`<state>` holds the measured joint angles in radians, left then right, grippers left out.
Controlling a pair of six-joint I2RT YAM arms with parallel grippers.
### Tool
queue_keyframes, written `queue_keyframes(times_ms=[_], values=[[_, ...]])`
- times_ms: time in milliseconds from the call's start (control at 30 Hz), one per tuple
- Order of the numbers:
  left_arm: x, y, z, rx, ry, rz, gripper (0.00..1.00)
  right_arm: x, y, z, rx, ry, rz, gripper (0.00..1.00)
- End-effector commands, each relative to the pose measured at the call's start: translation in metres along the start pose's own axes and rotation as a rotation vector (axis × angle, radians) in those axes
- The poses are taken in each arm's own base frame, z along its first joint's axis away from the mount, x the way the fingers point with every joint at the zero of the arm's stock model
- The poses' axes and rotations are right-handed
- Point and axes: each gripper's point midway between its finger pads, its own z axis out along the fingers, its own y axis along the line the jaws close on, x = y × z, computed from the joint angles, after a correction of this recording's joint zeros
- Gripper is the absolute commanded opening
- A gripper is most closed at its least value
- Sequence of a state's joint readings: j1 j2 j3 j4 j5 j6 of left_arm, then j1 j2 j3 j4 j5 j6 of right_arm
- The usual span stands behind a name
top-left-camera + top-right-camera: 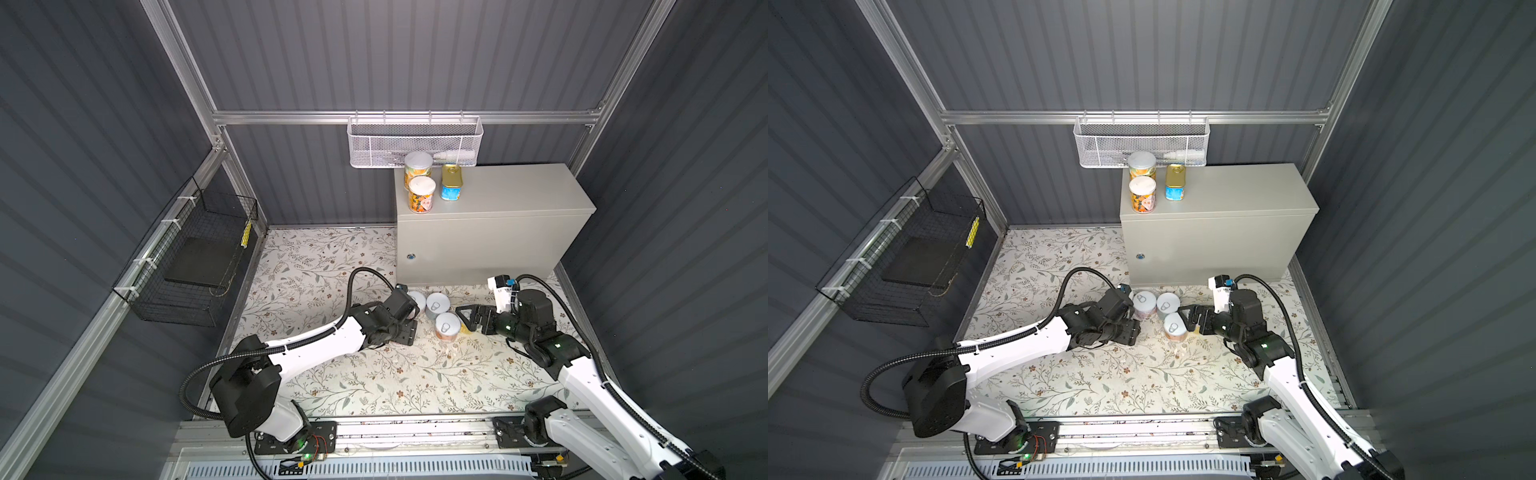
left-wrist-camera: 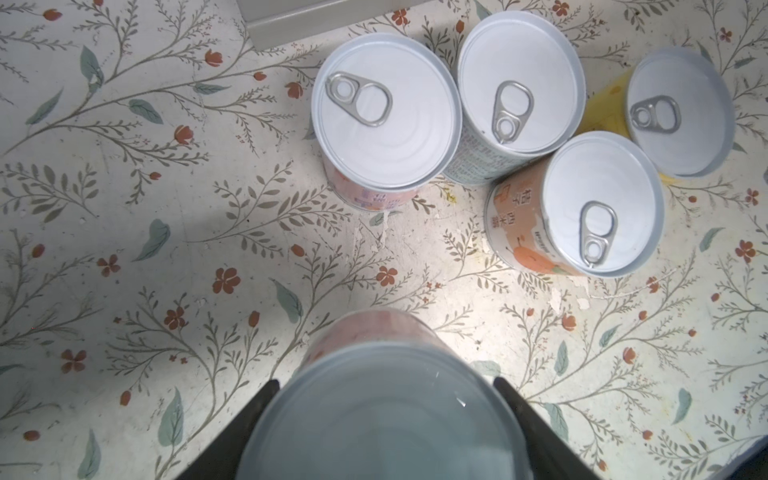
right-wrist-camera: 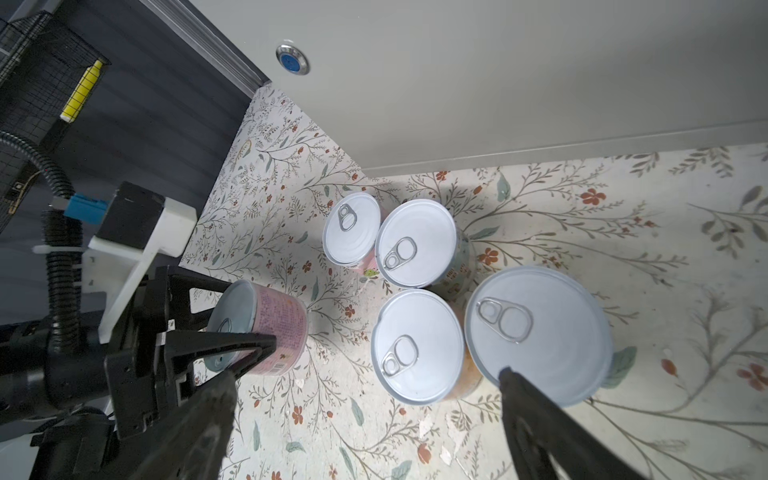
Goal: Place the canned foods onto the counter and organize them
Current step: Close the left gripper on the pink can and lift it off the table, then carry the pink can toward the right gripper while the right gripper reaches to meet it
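My left gripper point(image 2: 384, 386) is shut on a pink-labelled can point(image 3: 274, 328), which lies tipped on its side low over the floral floor. Beside it stand several upright cans: a pink one point(image 2: 386, 112), a blue-grey one point(image 2: 519, 79), an orange one point(image 2: 598, 203) and a yellow one point(image 2: 681, 112). My right gripper point(image 3: 365, 378) is open, with its fingers straddling the orange can point(image 3: 415, 345) and the edge of the yellow can point(image 3: 536, 332). On the counter point(image 1: 511, 187), two orange cans point(image 1: 422, 193) and a gold tin point(image 1: 451, 183) stand at its left end.
A white mesh basket point(image 1: 415, 141) hangs on the back wall just above the counter's left end. A black wire basket point(image 1: 195, 257) is fixed to the left wall. The counter's front face with the blue lock point(image 3: 293, 62) rises right behind the floor cans.
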<state>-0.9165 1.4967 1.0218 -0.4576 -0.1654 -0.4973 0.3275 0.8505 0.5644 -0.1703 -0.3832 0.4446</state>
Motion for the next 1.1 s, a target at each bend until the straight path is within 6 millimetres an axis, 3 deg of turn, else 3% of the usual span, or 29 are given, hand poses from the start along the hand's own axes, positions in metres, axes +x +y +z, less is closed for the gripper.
queue_keyframes(times_ms=[0,167,333,500,633,800,1067], values=[[-0.014,-0.002,-0.016,0.079,0.007,0.015,0.54,-0.015,0.025,-0.001,-0.077,-0.032,-0.086,0.99],[-0.036,0.015,-0.034,0.094,0.009,0.009,0.54,-0.013,0.037,0.001,-0.083,-0.011,-0.183,0.99],[-0.057,0.018,-0.053,0.138,0.007,0.004,0.54,-0.009,0.048,0.005,-0.115,-0.027,-0.204,0.99],[-0.072,0.011,-0.069,0.229,0.023,-0.007,0.54,-0.005,0.063,0.008,-0.152,-0.018,-0.245,0.99],[-0.076,0.000,-0.078,0.305,0.056,-0.007,0.54,-0.006,0.086,0.006,-0.200,-0.052,-0.332,0.99],[-0.088,-0.015,-0.097,0.391,0.057,0.002,0.53,0.009,0.120,0.003,-0.312,-0.085,-0.492,0.99],[-0.093,-0.023,-0.118,0.435,0.036,0.005,0.53,0.004,0.136,0.011,-0.345,-0.208,-0.551,0.99]])
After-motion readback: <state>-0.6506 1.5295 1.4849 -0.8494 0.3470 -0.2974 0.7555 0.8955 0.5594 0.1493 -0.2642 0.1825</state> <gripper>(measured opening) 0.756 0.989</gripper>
